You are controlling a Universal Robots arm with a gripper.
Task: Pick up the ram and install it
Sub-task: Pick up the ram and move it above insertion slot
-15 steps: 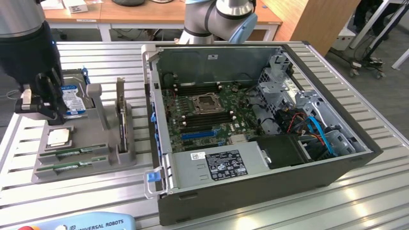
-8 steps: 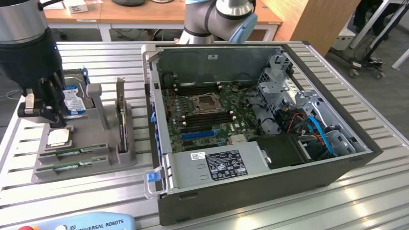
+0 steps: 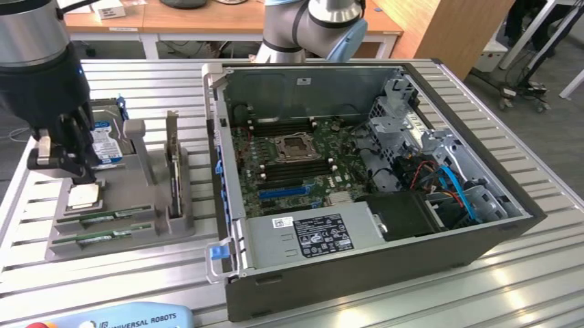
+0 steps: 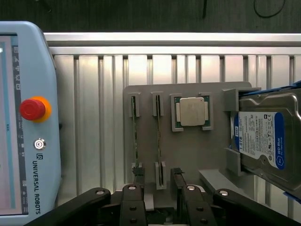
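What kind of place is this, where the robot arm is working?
Probably a robotics lab or test workshop: an open computer case lies on a slotted aluminium table, a teach pendant with a red button rests there too, and wooden desks stand behind.

Green ram (image 4: 158,136), grey holder (image 4: 188,155), silver hard drive (image 4: 275,101) — its label (image 4: 258,136) blue and white.
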